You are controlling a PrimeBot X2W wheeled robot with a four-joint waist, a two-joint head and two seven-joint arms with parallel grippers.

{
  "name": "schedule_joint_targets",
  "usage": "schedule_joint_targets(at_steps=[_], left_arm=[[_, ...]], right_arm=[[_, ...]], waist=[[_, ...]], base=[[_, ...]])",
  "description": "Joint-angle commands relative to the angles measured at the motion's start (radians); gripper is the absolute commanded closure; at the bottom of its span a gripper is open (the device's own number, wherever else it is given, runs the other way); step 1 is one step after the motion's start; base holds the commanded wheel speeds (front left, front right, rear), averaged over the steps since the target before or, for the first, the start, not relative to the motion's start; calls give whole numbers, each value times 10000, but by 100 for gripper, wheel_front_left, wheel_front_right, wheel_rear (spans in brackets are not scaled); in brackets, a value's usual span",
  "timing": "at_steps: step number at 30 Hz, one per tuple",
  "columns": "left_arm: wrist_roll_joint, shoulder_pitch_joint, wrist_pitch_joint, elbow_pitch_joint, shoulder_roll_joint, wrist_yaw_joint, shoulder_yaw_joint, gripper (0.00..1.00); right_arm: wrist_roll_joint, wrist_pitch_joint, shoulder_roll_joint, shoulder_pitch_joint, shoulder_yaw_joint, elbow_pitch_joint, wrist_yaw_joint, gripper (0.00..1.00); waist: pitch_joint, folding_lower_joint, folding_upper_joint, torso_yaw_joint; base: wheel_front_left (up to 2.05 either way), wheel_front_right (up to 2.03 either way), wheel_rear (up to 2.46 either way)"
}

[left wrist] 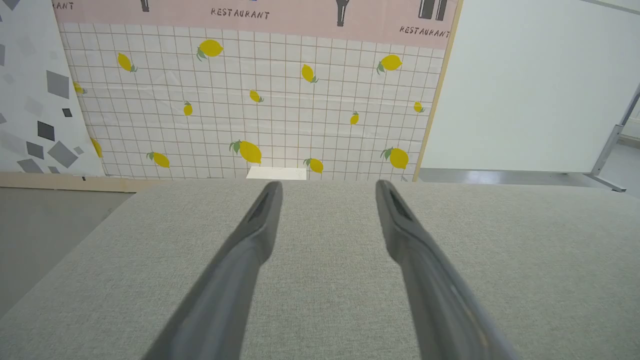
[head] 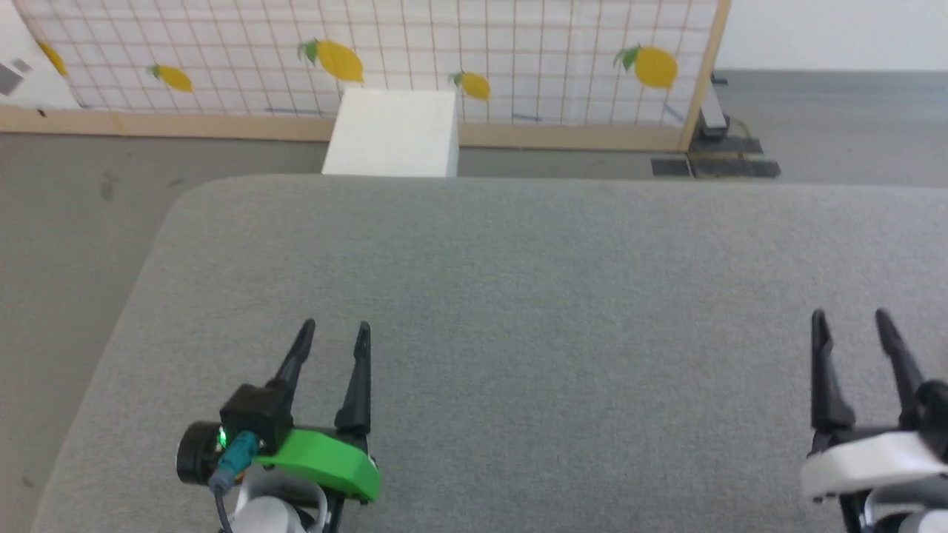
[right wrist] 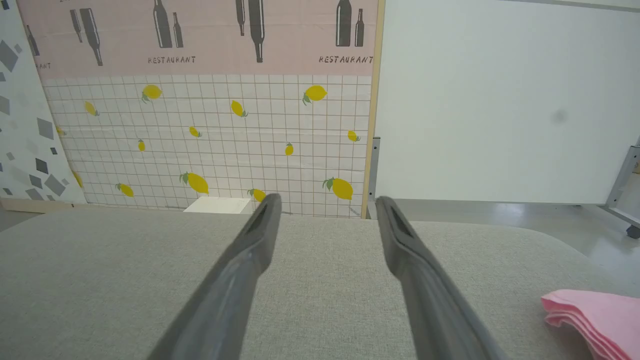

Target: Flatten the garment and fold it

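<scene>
The dark-fingered left gripper (head: 336,326) and right gripper (head: 849,317) hover over the grey fabric cushion (head: 518,296), jaws released and empty. The light pink soft cloth garment (right wrist: 595,315) lies untouched to the right of the right gripper. The next move is probably to reach and grasp it.

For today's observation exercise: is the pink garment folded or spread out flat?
Folded, it seems: the garment shows stacked layered edges; the right wrist view cuts part off.

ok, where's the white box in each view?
Head view: white box top centre, behind the grey cushion's far edge.
Left wrist view: box a thin sliver at centre, above that edge.
Right wrist view: box left of centre, same edge.
Shared landmark: lemon-print panel behind it.
</scene>
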Motion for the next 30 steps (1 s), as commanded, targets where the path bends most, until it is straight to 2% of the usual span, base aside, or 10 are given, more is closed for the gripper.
schedule_joint_targets(at_steps=[1,11,29,30], left_arm=[[48,237,-45,77,-43,17,-79,0],[-72,663,-45,247,-49,147,-367,0],[-360,539,-45,386,-50,365,-475,0],[-366,537,0,374,-21,293,-489,100]], right_arm=[[-27,-73,85,306,40,-44,-17,0],[158,-183,238,1207,244,27,-17,0],[454,-89,242,1336,419,-26,-17,0],[360,-100,222,1265,395,12,0,100]], waist=[[-501,1,0,353],[-755,1,0,398],[-485,1,0,336],[-484,1,0,337]], base=[[0,0,0],[0,0,0],[0,0,0],[0,0,0]])
